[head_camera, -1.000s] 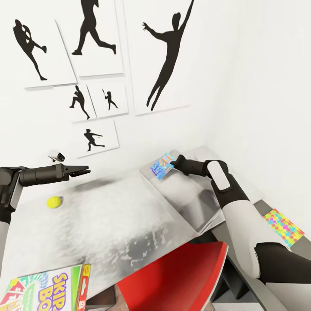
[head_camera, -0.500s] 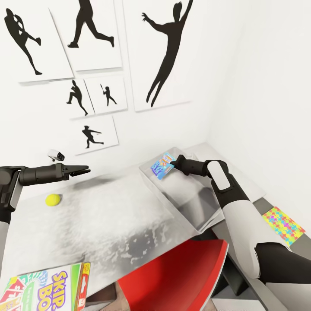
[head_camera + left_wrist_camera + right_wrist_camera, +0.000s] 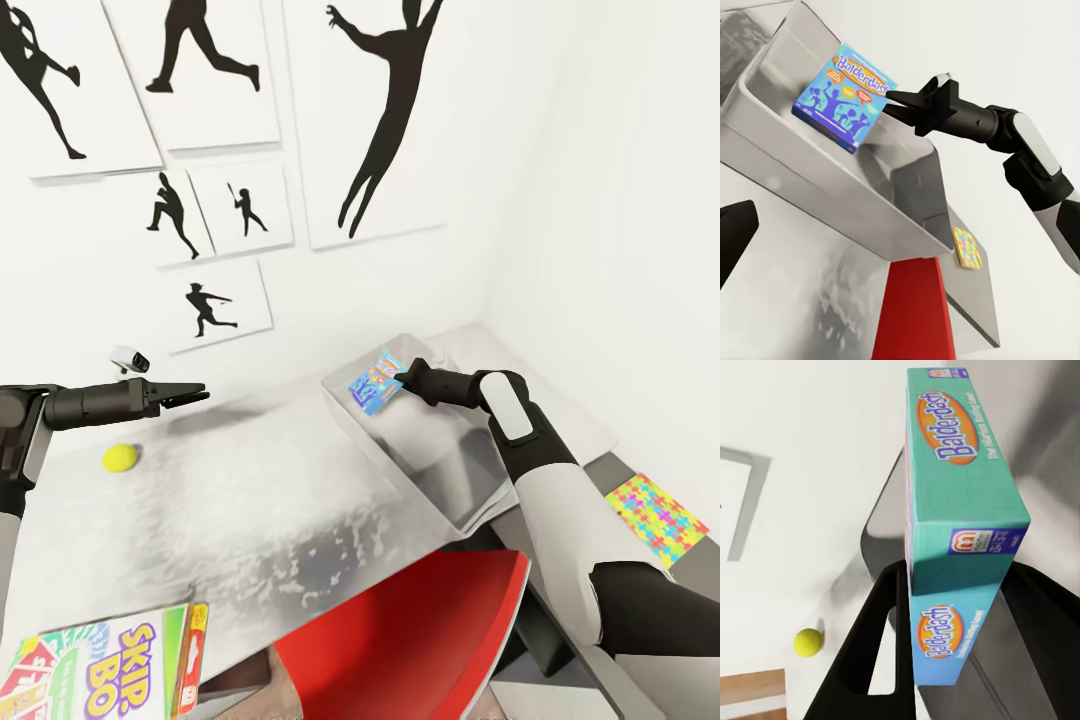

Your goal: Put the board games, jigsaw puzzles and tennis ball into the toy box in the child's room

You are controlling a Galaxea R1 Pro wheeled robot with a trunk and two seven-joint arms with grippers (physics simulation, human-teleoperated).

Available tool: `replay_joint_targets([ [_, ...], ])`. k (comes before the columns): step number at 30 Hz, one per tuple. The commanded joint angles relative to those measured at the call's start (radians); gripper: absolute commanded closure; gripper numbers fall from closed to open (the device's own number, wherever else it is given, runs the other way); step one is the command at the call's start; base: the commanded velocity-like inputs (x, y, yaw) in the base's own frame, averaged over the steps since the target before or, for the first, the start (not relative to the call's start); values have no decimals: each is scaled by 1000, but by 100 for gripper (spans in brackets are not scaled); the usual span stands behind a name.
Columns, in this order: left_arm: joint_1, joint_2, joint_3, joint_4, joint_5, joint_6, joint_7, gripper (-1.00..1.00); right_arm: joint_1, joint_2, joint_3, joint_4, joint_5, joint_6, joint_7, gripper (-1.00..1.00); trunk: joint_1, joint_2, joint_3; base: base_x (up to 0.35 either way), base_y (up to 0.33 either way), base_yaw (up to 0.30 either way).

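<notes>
right gripper (image 3: 398,384) holding game (image 3: 374,382) over box (image 3: 445,500), ready to drop it in.
right fingers are pinching the game's edge so it is hanging on edge above the box's far end, long axis tilted along the fingers, cover facing the left arm. left gripper (image 3: 196,397) is hovering above the tabletop (image 3: 250,500) near the ball (image 3: 120,457), fingers wide open, holding nothing.
</notes>
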Motion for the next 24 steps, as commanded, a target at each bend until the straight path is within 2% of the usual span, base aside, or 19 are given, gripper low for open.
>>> replay_joint_targets([
  [1, -1, 0, 0, 0, -1, 11, -4, -100, -1, 1, -1, 0, 7, 3, 6, 100, 0, -2, -3, 0, 0, 0],
  [12, -1, 0, 0, 0, -1, 11, -4, -100, 1, 0, -1, 0, 8, 0, 6, 100, 0, -2, -19, 0, 0, 0],
  [24, -1, 0, 0, 0, -1, 11, -4, -100, 1, -1, -1, 0, 9, 0, 6, 100, 0, -2, -21, 0, 0, 0],
])
